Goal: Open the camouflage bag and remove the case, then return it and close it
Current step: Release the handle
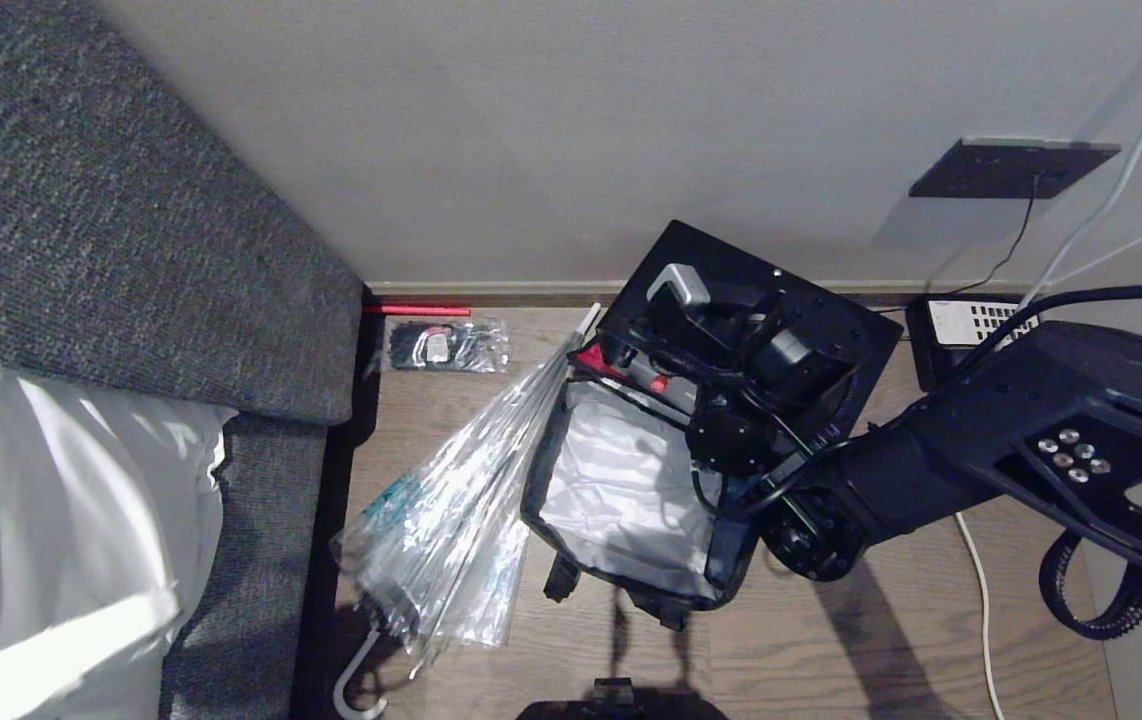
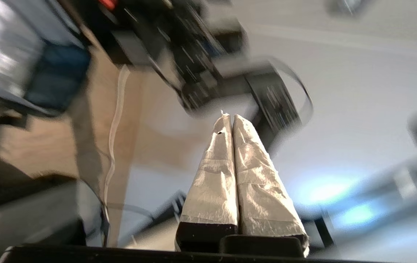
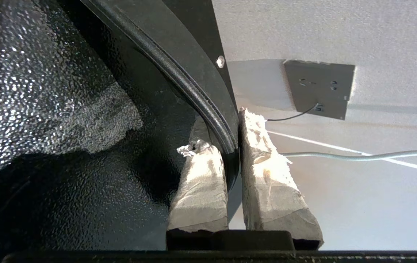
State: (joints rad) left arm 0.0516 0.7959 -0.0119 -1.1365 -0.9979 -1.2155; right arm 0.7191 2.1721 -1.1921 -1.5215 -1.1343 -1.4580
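The camouflage bag [image 1: 571,540] stands open on the wooden floor, its crinkled silvery lining [image 1: 621,490] facing up. The black case [image 1: 831,320] is out of the bag, held up near the wall. My right arm [image 1: 911,470] reaches in from the right. In the right wrist view my right gripper [image 3: 230,126] is shut on the case's black handle, one taped finger on each side. My left gripper [image 2: 229,117] is shut with nothing between its taped fingers, held in the air over a blurred background. The case shows in the head and right wrist views.
A clear plastic-wrapped umbrella [image 1: 451,500] lies against the bag's left side. A grey sofa [image 1: 131,250] with white cloth [image 1: 51,520] fills the left. A small plastic packet [image 1: 446,345], a wall plate [image 1: 1011,168], a vented box [image 1: 971,325] and white cables [image 1: 981,600] are nearby.
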